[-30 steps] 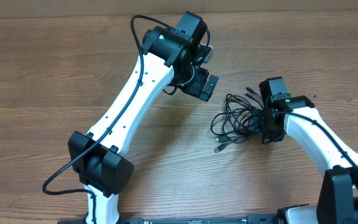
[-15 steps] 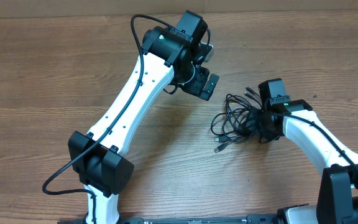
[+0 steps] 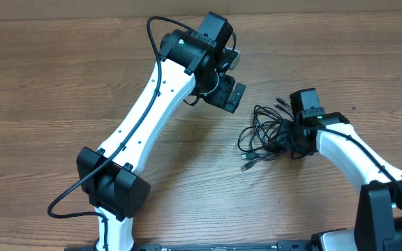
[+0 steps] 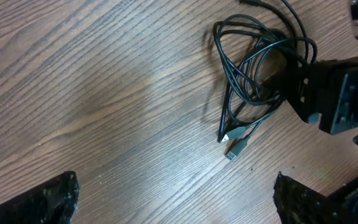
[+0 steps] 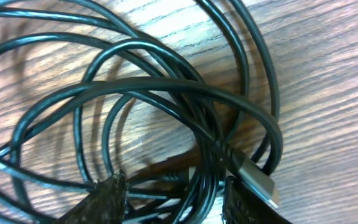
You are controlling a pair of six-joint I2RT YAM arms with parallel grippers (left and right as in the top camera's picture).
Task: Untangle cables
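Observation:
The cables (image 3: pixel 260 134) lie in one tangled black bundle on the wood table, right of centre. My right gripper (image 3: pixel 293 141) is down at the bundle's right edge. In the right wrist view its fingers (image 5: pixel 107 198) stand apart, open, with several strands (image 5: pixel 207 180) running between them and a silver plug (image 5: pixel 257 180) lying against the right finger. My left gripper (image 3: pixel 227 97) hovers above and left of the bundle, wide open and holding nothing (image 4: pixel 176 202). The left wrist view shows the loops (image 4: pixel 253 68) and two plug tips (image 4: pixel 229 144) pointing toward it.
Bare wood table (image 3: pixel 61 90) lies all around the bundle. The left arm's thick black wire (image 3: pixel 152 42) arcs over its white link. The right arm's black wrist (image 4: pixel 334 93) sits tight against the bundle's right side. Both arm bases stand at the near edge.
My right gripper has sunk slightly lower, further into the bundle. The cables have barely shifted. The left arm has held still.

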